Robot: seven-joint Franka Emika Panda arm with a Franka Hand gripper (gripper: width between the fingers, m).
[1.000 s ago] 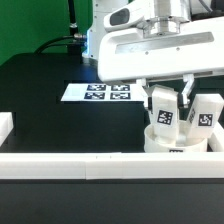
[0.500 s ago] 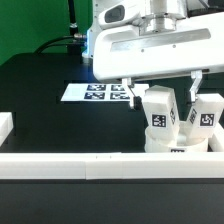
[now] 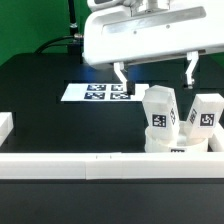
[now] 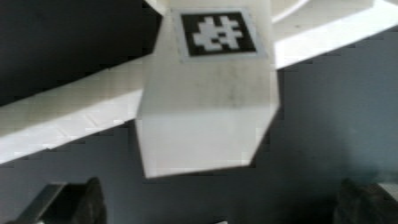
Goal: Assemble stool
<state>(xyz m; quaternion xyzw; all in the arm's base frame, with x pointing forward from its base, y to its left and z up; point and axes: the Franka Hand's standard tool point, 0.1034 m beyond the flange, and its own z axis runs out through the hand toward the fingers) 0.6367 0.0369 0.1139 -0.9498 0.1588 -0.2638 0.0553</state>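
Note:
The round white seat [image 3: 176, 146] lies at the exterior view's right, just behind the front rail, which hides part of it. Two white leg blocks with square tags stand tilted in it: one [image 3: 160, 112] on the left and one [image 3: 205, 115] on the right. My gripper [image 3: 155, 82] is open and empty, hanging above the left leg without touching it. Its fingers [image 3: 120, 76] are spread wide. In the wrist view the tagged leg [image 4: 210, 95] shows end-on between the dark fingertips [image 4: 71, 205], with my gripper [image 4: 217, 208] clear of it.
The marker board [image 3: 97, 93] lies flat on the black table behind the seat. A long white rail [image 3: 80, 165] runs along the front edge, with a short white piece [image 3: 5, 127] at the left. The rail crosses the wrist view [image 4: 54, 120].
The gripper has let go of the left leg, opened wide and risen straight up. The leg stays standing in the seat.

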